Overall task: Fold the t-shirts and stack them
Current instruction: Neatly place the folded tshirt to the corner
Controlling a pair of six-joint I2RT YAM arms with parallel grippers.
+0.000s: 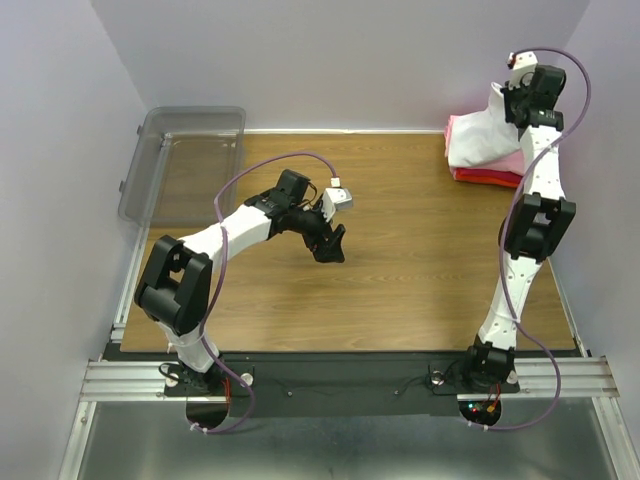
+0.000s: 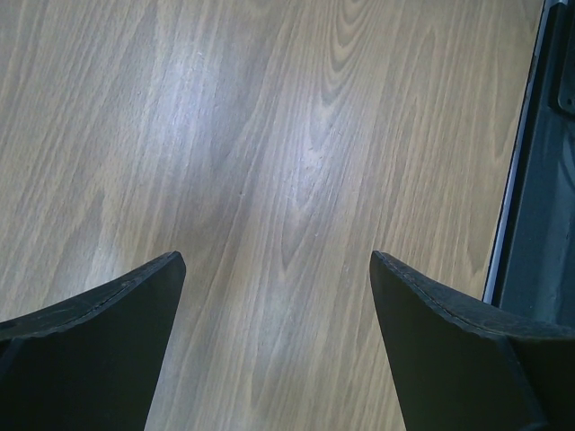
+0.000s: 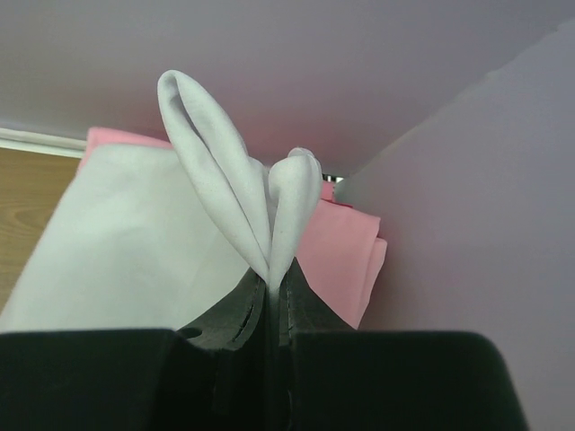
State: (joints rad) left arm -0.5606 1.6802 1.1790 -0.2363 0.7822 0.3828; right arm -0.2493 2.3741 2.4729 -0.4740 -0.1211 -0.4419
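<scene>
White t-shirt (image 3: 135,242) pinched up at the far right corner

Right hand (image 3: 269,289) is clamped tight on a fold of the white cloth, and two loops of fabric bulge up out of the closed jaws. The shirt's near part is cut off behind the hand's black body. Underneath lies the pink t-shirt (image 3: 341,251). From overhead, only a thin strip of the red t-shirt (image 1: 488,178) peeks out at the bottom of the pile, and the right arm covers the pile's right side. All three sit in the far right corner of the bench (image 1: 400,290), by the wall. Across the way, left hand (image 2: 278,260) hovers wide open over the wood grain, gripping nothing. Clear grey bin (image 1: 185,165) sits at the far left corner.
</scene>
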